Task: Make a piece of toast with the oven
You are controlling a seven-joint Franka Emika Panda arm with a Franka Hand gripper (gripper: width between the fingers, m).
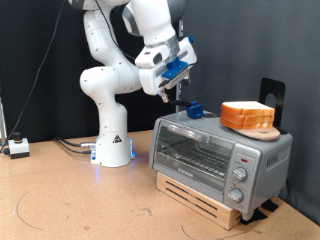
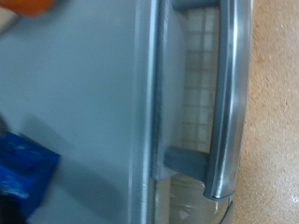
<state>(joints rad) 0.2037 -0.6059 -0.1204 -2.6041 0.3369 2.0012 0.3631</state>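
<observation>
A stack of bread slices point(image 1: 249, 116) sits on a round wooden board point(image 1: 262, 131) on top of the oven point(image 1: 222, 155), toward the exterior view's right end of the roof. No single piece of toast is seen apart from that stack. The oven's glass door point(image 1: 193, 152) is closed, with the wire rack point(image 1: 190, 157) visible behind it and the knobs point(image 1: 240, 172) lined up on the right front panel. The oven stands on a low wooden pallet point(image 1: 200, 196) on the bench point(image 1: 70, 200).

A small blue object point(image 1: 195, 110) rests on the oven roof, near its left end in the exterior view. The end effector point(image 1: 178, 96) hangs just above the roof beside that blue object, pointing down; its fingers are spread fully open. In the wrist view the grey bar handle point(image 2: 230, 93) runs along the door edge, the blue object point(image 2: 23, 177) shows at a corner, and nothing is seen between the fingers.

A black upright bracket point(image 1: 273, 97) stands behind the bread.
</observation>
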